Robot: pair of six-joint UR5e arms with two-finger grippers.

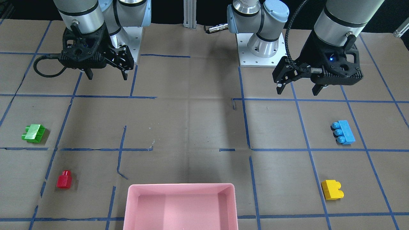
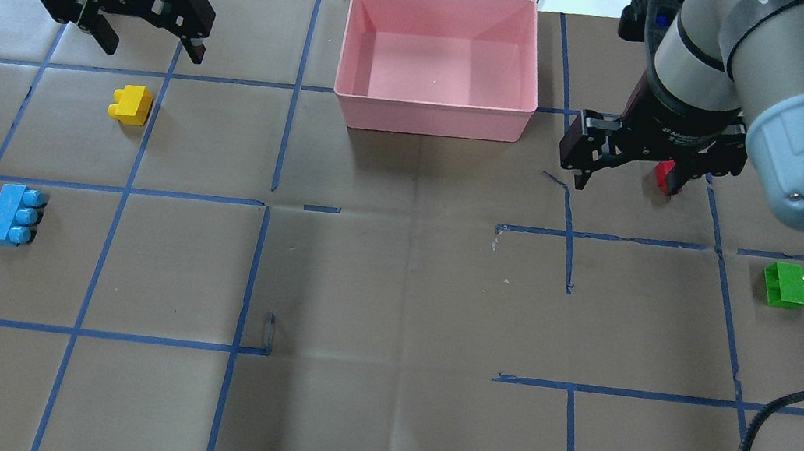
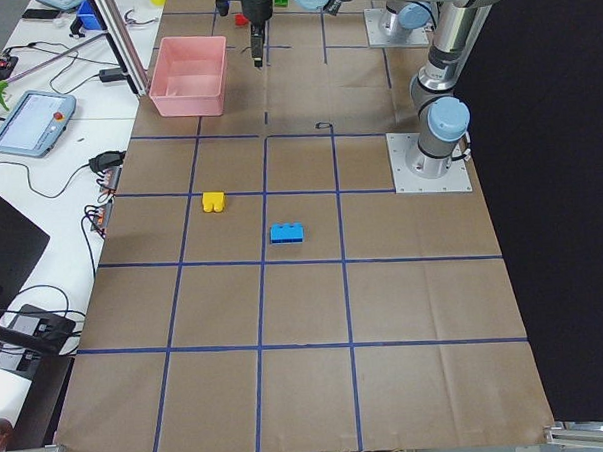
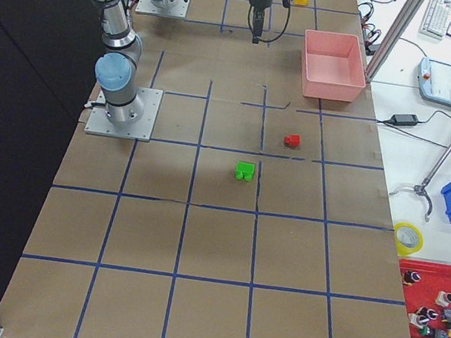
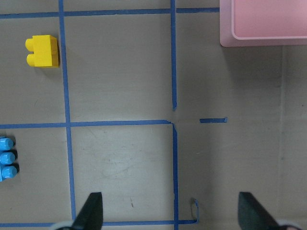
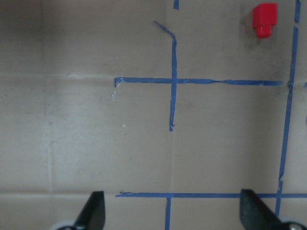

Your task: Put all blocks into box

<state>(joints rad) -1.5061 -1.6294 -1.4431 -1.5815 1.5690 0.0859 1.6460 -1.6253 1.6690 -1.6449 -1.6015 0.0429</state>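
Observation:
The pink box stands empty at the table's middle, on the side far from the robot's bases. All the blocks lie on the brown paper outside it. The yellow block and the light blue block are on my left arm's side. The red block and the green block are on my right arm's side. My left gripper hangs open above the table, with nothing between its fingers. My right gripper is open and empty too, high over the paper, and partly hides the red block in the overhead view.
Blue tape lines divide the paper into squares. The two arm bases stand at the robot's edge. A black cable loops in at the right. A pendant and wires lie on the side bench beyond the box.

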